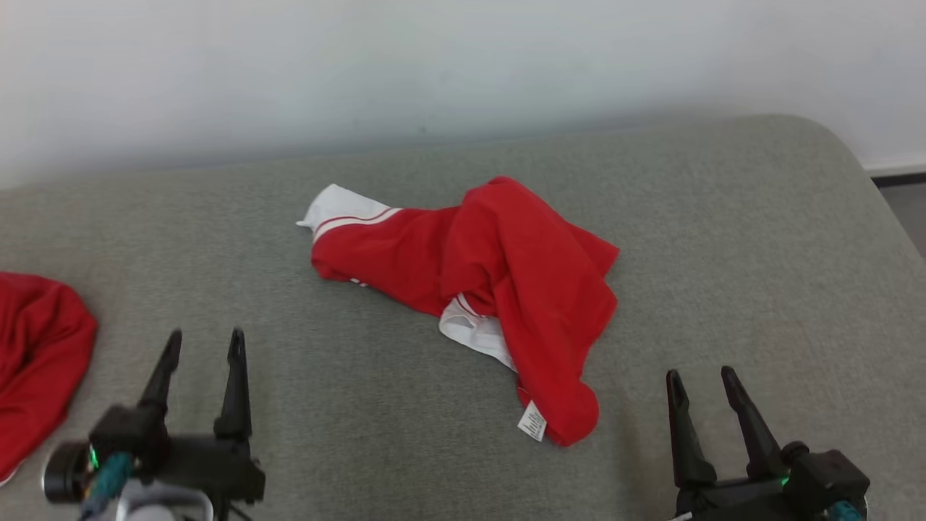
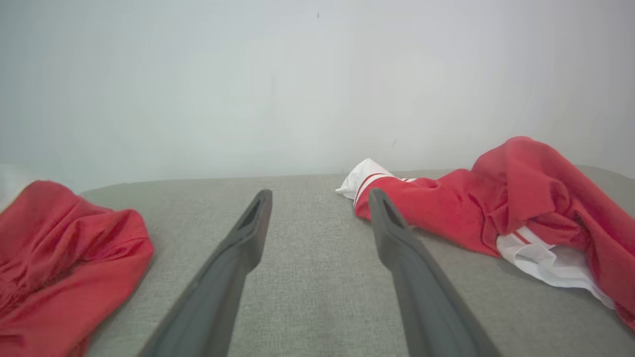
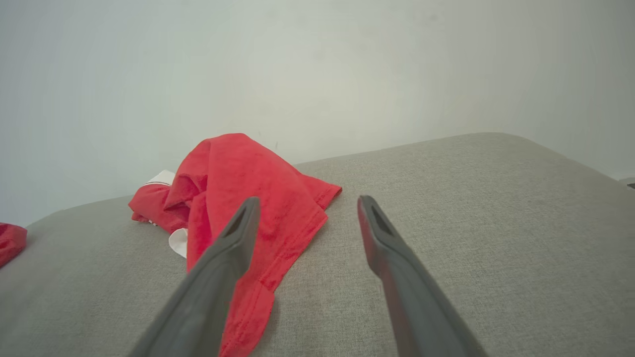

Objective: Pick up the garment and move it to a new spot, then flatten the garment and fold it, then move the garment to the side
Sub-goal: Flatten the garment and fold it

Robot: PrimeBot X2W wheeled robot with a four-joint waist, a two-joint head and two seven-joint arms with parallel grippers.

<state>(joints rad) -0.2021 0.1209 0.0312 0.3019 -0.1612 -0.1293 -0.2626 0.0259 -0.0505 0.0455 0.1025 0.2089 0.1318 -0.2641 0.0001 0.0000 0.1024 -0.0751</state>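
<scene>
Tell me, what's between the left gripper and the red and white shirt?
Nothing. There is just bare grey cushion between the left gripper and the shirt. The head view shows that stretch plainly.

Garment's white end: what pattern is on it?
The white end has thin red stripes; clearest in head view.

The garment (image 1: 499,268) is soft, matt red cloth with white trim — creased. The grey padded surface (image 1: 723,253) is coarse woven fabric — matt; the wall (image 1: 463,65) smooth, matt.
</scene>
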